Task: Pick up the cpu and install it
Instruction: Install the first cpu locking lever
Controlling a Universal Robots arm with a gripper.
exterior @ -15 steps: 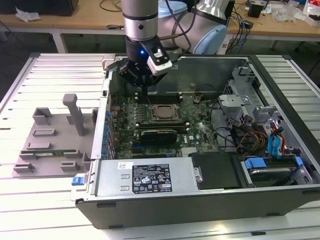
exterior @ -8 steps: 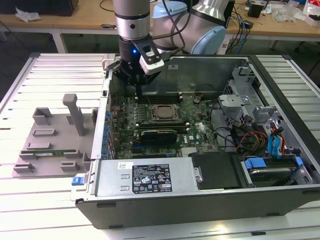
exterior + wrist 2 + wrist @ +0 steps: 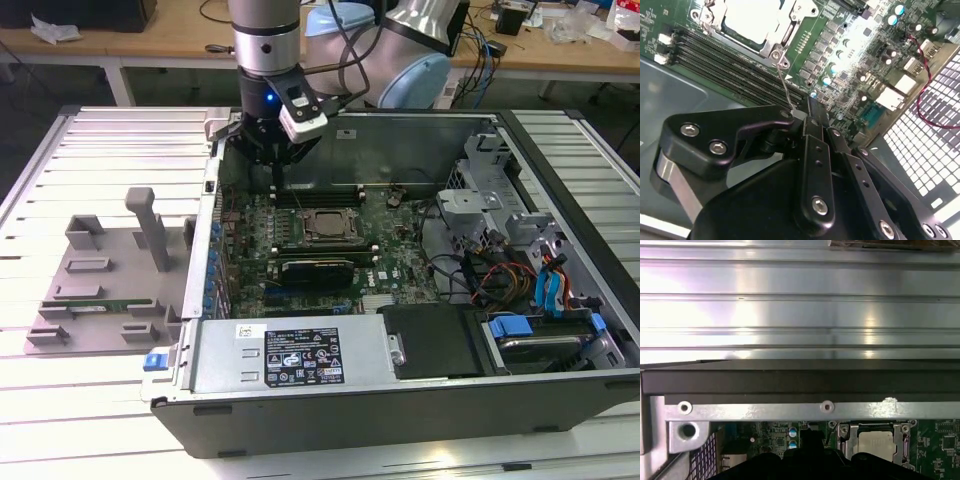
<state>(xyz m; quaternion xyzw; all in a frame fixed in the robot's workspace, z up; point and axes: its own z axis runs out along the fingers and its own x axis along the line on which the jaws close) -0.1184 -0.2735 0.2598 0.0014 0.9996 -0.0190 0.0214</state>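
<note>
I see the cpu (image 3: 325, 224) seated in its socket, frame centre. Gripper (image 3: 812, 117) pinches the thin socket lever (image 3: 785, 87). Chip looks light, rigid, fragile; I'd hold its edges.

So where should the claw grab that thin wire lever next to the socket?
At the lever's free end, from above, straddling the wire. It rises slanting off the socket's corner, so that end stands clear of the board and likely gives the most leverage. The claw seems shut there.

white label (image 3: 302, 354) on case, print unreadable
</note>
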